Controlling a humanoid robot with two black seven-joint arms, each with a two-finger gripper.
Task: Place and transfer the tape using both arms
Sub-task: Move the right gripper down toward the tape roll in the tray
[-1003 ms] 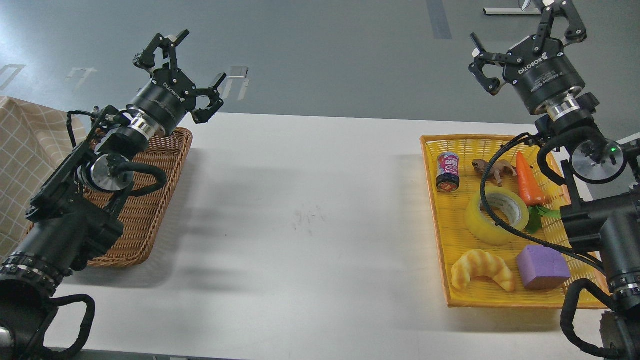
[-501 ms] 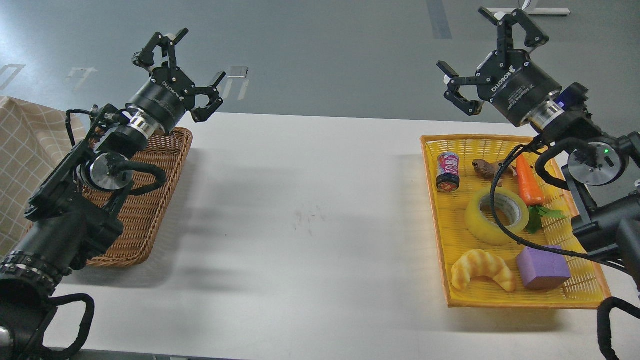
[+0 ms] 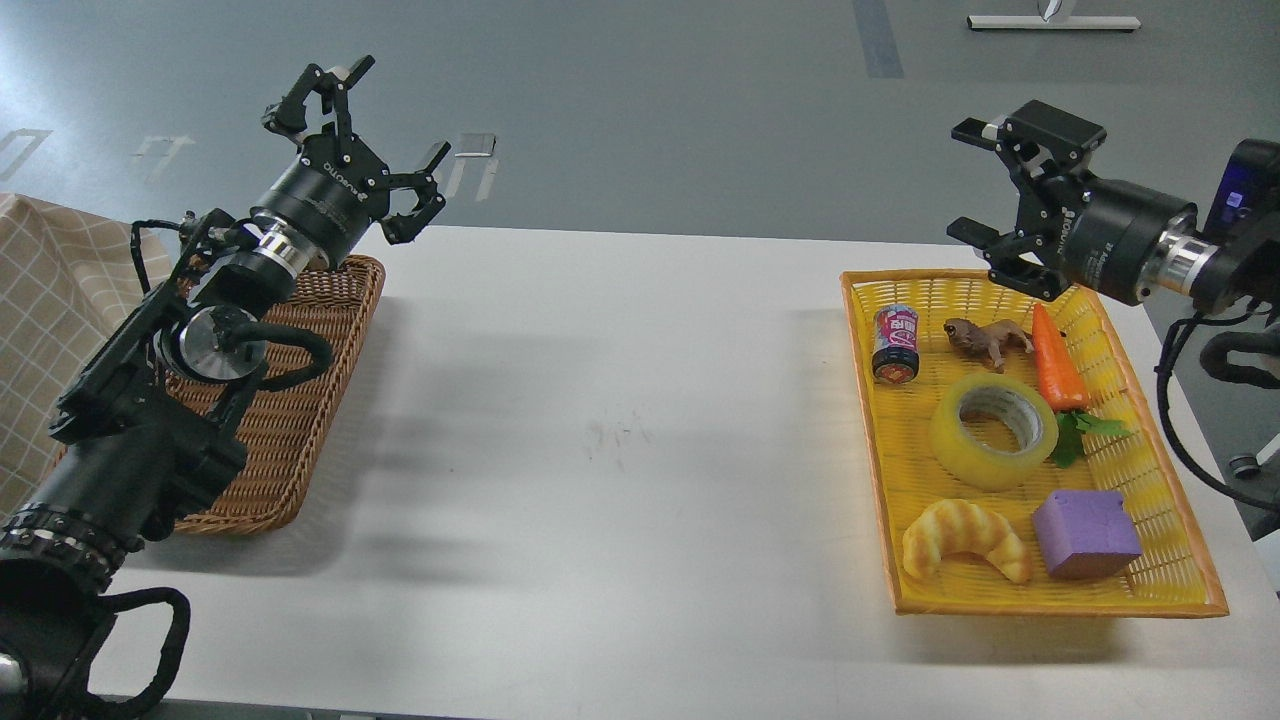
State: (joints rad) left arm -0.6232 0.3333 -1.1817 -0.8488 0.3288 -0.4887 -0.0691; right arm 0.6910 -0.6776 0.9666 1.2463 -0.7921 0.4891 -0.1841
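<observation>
My right gripper [image 3: 985, 190] is hanging with its black fingers spread wide, holding nothing, pointing leftward above the far edge of the shallow yellow woven plastic tray [image 3: 1050, 603] on the right side of the white table [image 3: 620, 440]. My left gripper [image 3: 365, 135] is likewise gaping wide and gripping nothing, raised beyond the far corner of the brown wicker basket [image 3: 290, 420] at the table's left end. The wide roll of translucent yellow packing tape [image 3: 993, 431] with its pale grey core is lying flat in the middle of the yellow tray, well below and apart from my right fingers. Around it are sitting a small dark can with a pink label [image 3: 895, 343], a brown toy animal [image 3: 985, 338], an orange plastic carrot [image 3: 1057, 367] with green leaves just beside the roll, a golden croissant [image 3: 965, 538] and a purple foam cube [image 3: 1086, 532] at the near side. A beige checked cloth [image 3: 50, 320] is showing at the far left.
</observation>
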